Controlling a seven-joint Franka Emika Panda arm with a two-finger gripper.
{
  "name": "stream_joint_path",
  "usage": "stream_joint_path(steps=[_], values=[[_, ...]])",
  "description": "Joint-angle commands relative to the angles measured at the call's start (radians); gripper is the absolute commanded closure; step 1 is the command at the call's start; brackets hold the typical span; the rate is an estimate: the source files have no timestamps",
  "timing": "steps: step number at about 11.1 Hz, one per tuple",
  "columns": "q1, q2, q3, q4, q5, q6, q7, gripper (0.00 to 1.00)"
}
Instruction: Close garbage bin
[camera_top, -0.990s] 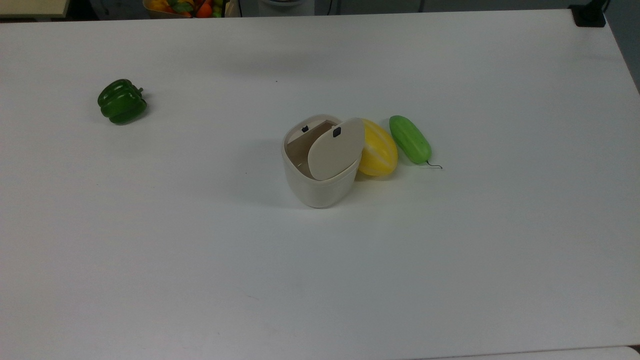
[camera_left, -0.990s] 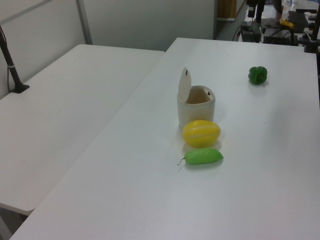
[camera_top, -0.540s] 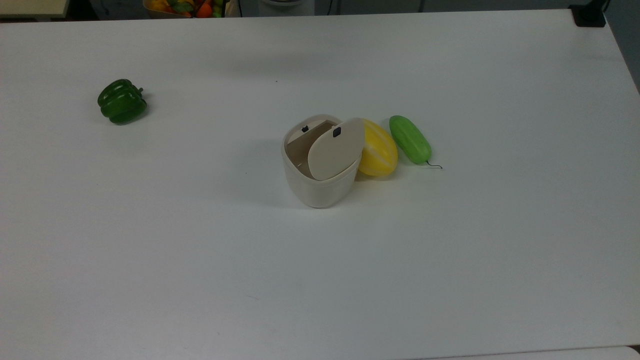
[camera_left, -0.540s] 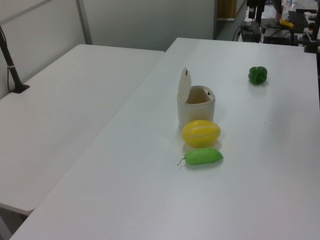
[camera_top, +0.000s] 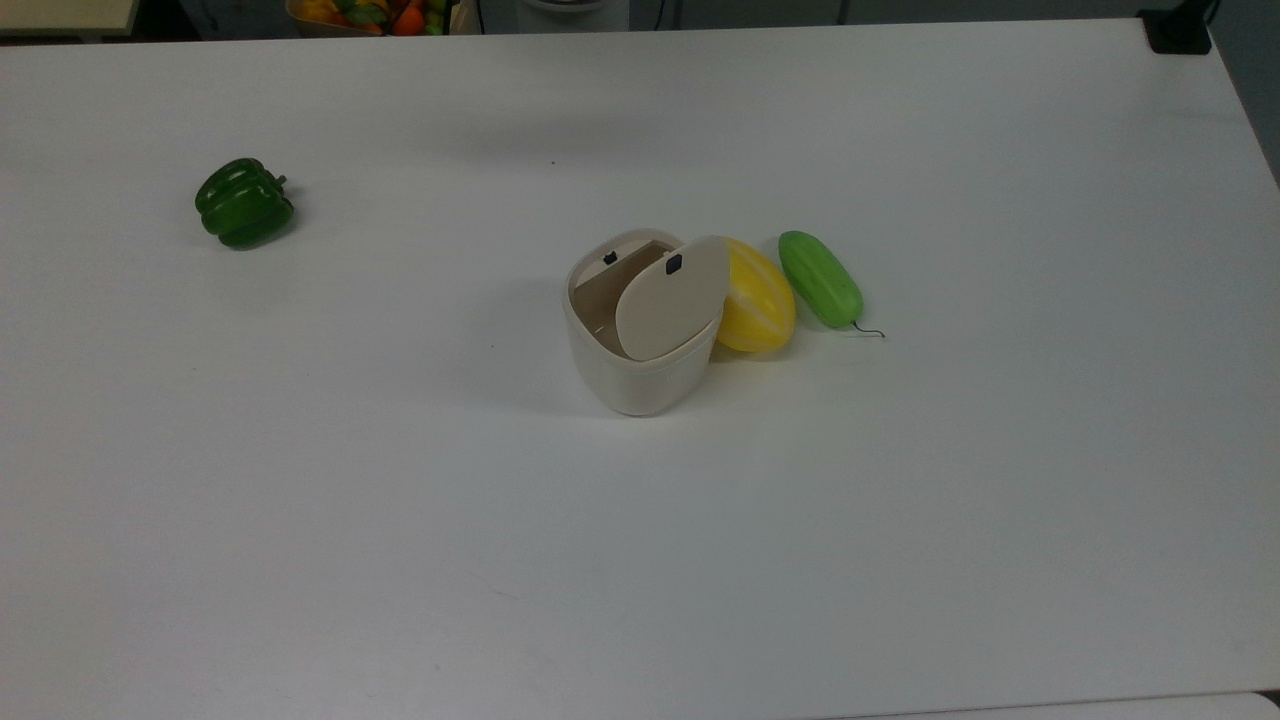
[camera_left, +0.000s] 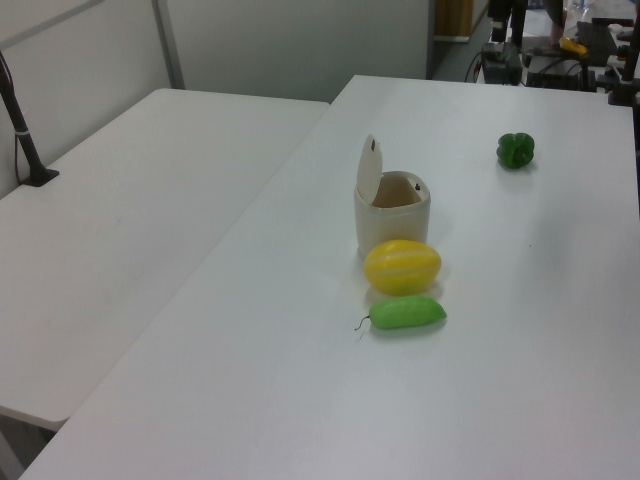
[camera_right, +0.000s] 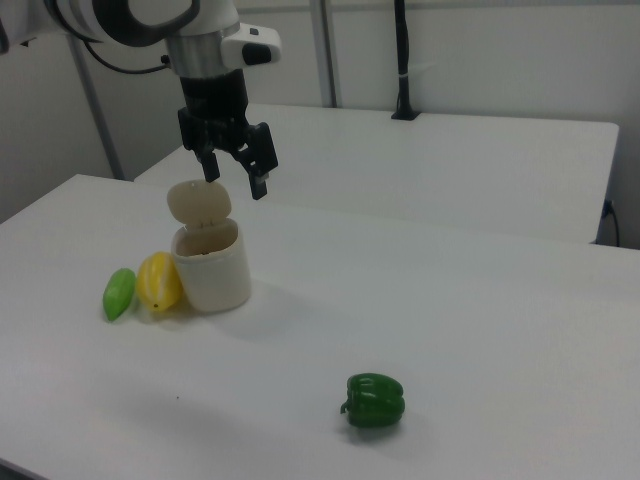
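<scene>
Comparing with a second ago, nothing on the worktop (camera_top: 400, 480) has shifted: the garbage bin (camera_top: 640, 335) stands mid-worktop, touching the yellow melon (camera_top: 760, 297), its lid (camera_top: 672, 297) upright. My tool (camera_right: 236, 170), fingers apart, hangs well above the lid; closing is not yet begun.

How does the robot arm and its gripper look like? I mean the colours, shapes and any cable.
In the right view, the arm has rounded glossy white shells with dark grey bands at the joints. A thin black cable runs along it near the top. A small white block sits at the wrist, above the gripper, which is black, with two angular black fingers set apart.
</scene>
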Motion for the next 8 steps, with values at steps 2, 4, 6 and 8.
stream_joint_path(steps=[2, 4, 6, 8], values=[[0.016, -0.008, 0.002, -0.008, 0.035, 0.024, 0.011, 0.44], [0.010, 0.007, -0.001, -0.008, 0.082, 0.088, -0.056, 0.93], [0.011, 0.031, -0.001, -0.008, 0.113, 0.112, -0.123, 1.00], [0.015, 0.053, 0.001, -0.008, 0.126, 0.135, -0.201, 1.00]])
